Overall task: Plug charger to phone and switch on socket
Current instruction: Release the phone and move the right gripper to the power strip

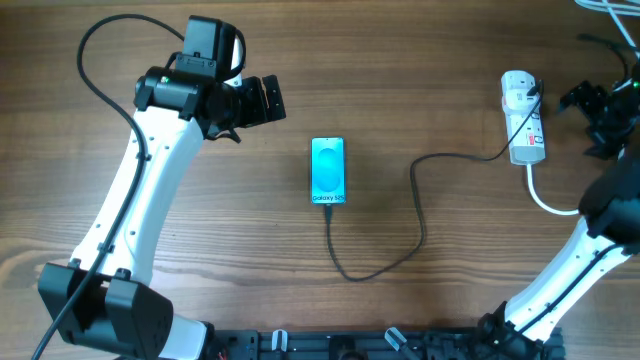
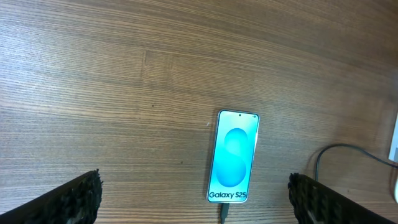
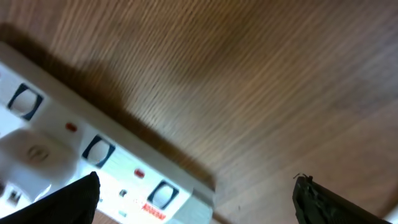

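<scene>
The phone (image 1: 328, 171) lies flat mid-table, its cyan screen lit; it also shows in the left wrist view (image 2: 233, 157). The thin black charger cable (image 1: 415, 215) runs from the phone's near end, where its connector tip (image 2: 223, 213) sits in the port, in a loop to the adapter on the white socket strip (image 1: 524, 118) at far right. The strip shows in the right wrist view (image 3: 106, 158) with red marks. My left gripper (image 1: 262, 100) is open, above the table left of the phone. My right gripper (image 1: 592, 112) is open, just right of the strip.
A thick white cord (image 1: 545, 200) leaves the strip's near end toward my right arm. More cables hang at the top right corner (image 1: 610, 12). Bare wooden table (image 1: 450, 60) lies all around the phone.
</scene>
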